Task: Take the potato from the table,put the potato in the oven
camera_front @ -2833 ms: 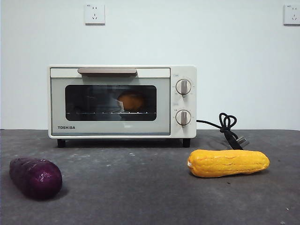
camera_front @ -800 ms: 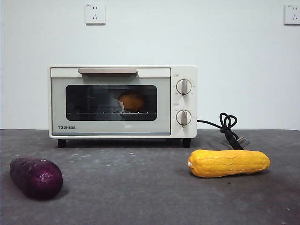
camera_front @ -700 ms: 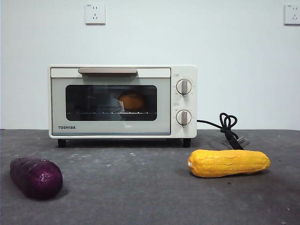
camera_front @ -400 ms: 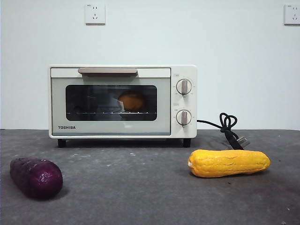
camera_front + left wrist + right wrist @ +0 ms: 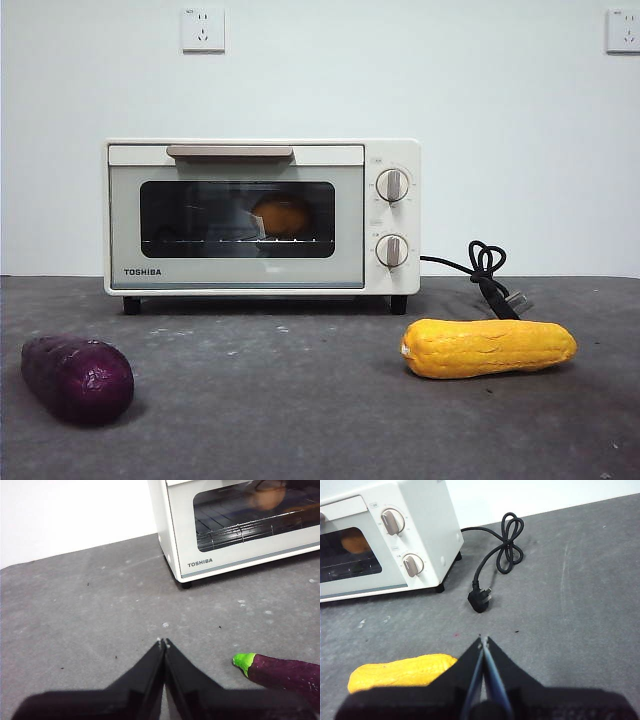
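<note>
The tan-brown potato (image 5: pixel 280 215) rests on the rack inside the cream-white Toshiba oven (image 5: pixel 262 217), seen through the dark glass of its closed door. The left wrist view shows the potato (image 5: pixel 266 498) behind the glass too, and the right wrist view catches the potato (image 5: pixel 354 542) at the window's edge. My left gripper (image 5: pixel 163 642) is shut and empty above the grey table (image 5: pixel 300 400), off the oven's left front corner. Also shut and empty, my right gripper (image 5: pixel 482 639) hovers over the table to the oven's right. Neither arm shows in the front view.
A dark purple eggplant lies at the front left. A bumpy yellow-orange vegetable (image 5: pixel 487 347) lies at the front right. The oven's black cord and plug (image 5: pixel 488 275) trail on the table right of the oven.
</note>
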